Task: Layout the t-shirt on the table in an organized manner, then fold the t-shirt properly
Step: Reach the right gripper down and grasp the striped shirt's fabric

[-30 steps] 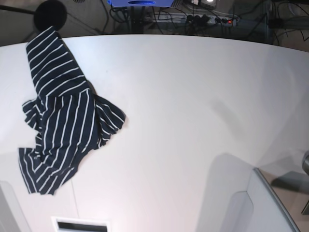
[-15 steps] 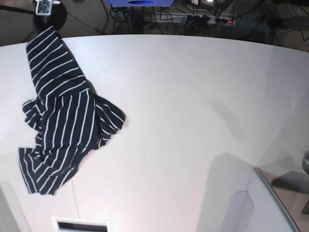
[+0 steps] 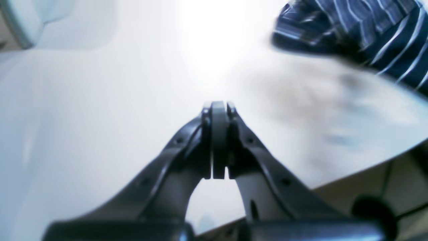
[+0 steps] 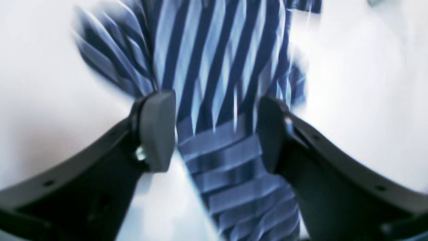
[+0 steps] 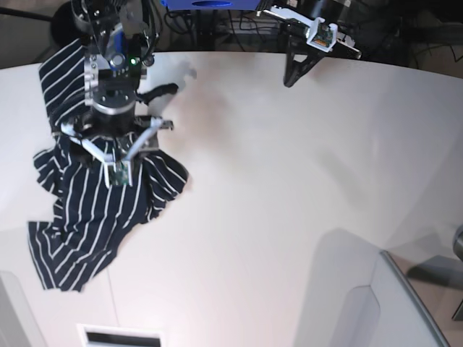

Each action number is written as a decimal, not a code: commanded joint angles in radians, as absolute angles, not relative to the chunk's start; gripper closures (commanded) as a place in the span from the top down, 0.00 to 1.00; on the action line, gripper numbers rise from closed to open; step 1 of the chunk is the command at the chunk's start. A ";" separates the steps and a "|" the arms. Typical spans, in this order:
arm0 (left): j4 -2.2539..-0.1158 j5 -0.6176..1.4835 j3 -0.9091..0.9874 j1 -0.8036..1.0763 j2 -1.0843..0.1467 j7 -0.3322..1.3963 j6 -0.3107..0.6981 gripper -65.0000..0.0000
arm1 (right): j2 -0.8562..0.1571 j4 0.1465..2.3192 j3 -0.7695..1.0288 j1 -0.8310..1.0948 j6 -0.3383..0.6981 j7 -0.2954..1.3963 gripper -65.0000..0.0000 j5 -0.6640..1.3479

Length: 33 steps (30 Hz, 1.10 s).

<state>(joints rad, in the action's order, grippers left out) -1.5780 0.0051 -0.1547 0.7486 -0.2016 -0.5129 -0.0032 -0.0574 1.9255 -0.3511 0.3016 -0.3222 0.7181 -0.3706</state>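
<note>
The t-shirt (image 5: 90, 210) lies crumpled on the left side of the table (image 5: 275, 202), dark navy with thin white stripes. My right gripper (image 5: 114, 155) hangs over the shirt's middle. In the right wrist view it (image 4: 214, 130) is open, with striped t-shirt (image 4: 217, 67) cloth showing between and beyond the fingers (image 4: 157, 130); nothing is pinched. My left gripper (image 5: 288, 81) is shut above the table's far edge, well to the right of the shirt. In the left wrist view its pads (image 3: 219, 110) are pressed together over bare table (image 3: 100, 100), with the t-shirt (image 3: 367, 30) at the top right.
A grey-white block (image 5: 391, 303) stands at the near right corner. A rectangular slot (image 5: 119, 336) sits at the front edge. Cables and dark floor (image 5: 405, 29) lie beyond the curved far edge. The table's edge (image 3: 367, 170) runs close to the left gripper.
Both arms have come into the base view. The right one now stands over the shirt with its jaws apart, the left one over the far edge. The shirt lies as before.
</note>
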 commanded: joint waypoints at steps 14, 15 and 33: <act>-1.613 0.008 -0.096 0.766 -0.117 -0.541 -0.008 0.00 | -0.053 1.514 -0.464 -0.059 -0.331 0.737 0.61 -0.386; -1.610 0.008 -0.079 0.763 -0.117 -0.530 -0.008 0.00 | -0.038 1.512 -0.466 -0.065 -0.331 0.736 0.61 -0.386; -1.596 0.008 0.073 0.756 -0.117 -0.398 -0.008 0.00 | 0.030 1.118 -0.424 -0.196 -0.364 0.641 0.60 -0.387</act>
